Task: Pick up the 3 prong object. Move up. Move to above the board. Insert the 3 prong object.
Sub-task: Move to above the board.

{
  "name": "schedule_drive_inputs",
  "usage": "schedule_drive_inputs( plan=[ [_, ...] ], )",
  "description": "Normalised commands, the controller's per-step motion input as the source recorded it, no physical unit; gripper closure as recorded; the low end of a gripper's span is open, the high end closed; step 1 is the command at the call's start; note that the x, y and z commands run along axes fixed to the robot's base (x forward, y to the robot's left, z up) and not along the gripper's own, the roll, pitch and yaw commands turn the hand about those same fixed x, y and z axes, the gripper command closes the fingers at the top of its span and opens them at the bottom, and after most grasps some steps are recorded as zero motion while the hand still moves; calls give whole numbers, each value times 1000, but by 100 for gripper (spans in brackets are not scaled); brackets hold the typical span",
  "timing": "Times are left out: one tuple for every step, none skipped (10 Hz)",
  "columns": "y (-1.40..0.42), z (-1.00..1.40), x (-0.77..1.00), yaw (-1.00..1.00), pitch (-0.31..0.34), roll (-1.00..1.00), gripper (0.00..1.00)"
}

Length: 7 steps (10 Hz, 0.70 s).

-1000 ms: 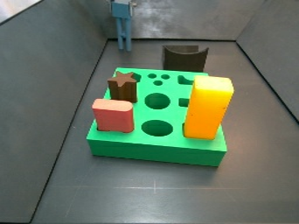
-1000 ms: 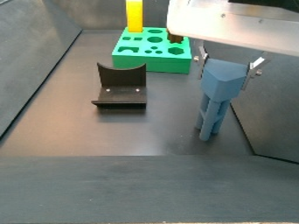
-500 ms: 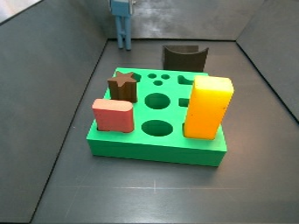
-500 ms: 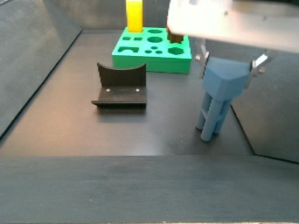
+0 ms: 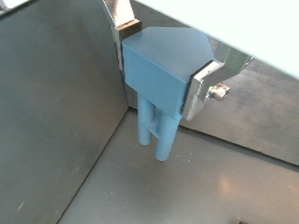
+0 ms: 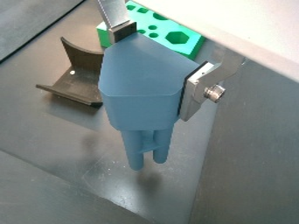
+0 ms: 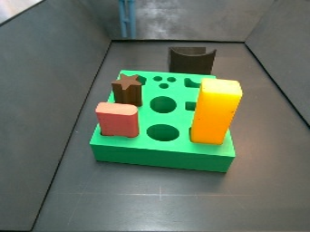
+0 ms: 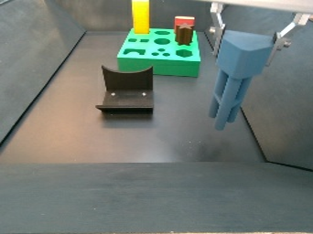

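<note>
My gripper (image 8: 253, 29) is shut on the head of the 3 prong object (image 8: 233, 80), a slender light-blue piece hanging prongs down, clear of the dark floor. Both wrist views show the silver fingers (image 5: 204, 86) (image 6: 198, 87) clamping its wide head (image 5: 162, 68) (image 6: 140, 83). In a side view only its lower end (image 7: 126, 13) shows at the top edge. The board (image 7: 158, 156), a bright-green block with holes, lies apart from the gripper; it also shows in a side view (image 8: 156, 58) and a wrist view (image 6: 166, 31).
In the board stand a tall orange-yellow block (image 7: 216, 111), a red block (image 7: 116, 119) and a brown star block (image 7: 127, 88). A dark brown arch block (image 8: 126, 89) (image 7: 191, 60) lies on the floor between board and gripper. Grey walls enclose the floor.
My gripper has risen with the 3 prong object; its prongs have left the floor and it has moved almost out of the top of a side view.
</note>
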Motion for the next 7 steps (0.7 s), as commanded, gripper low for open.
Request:
schedule_drive_inputs(
  plan=[
    [-465, 1000, -453, 210, -303, 128, 100],
    [-420, 1000, -455, 166, -288, 133, 100],
    [-313, 1000, -433, 95, -201, 123, 100],
    [-273, 1000, -383, 58, -118, 104, 100],
    [-194, 868, -241, 40, -44, 94, 100],
    [-120, 708, -121, 31, 23, 82, 100],
    [-58, 457, -45, 22, 74, 63, 100]
  ],
)
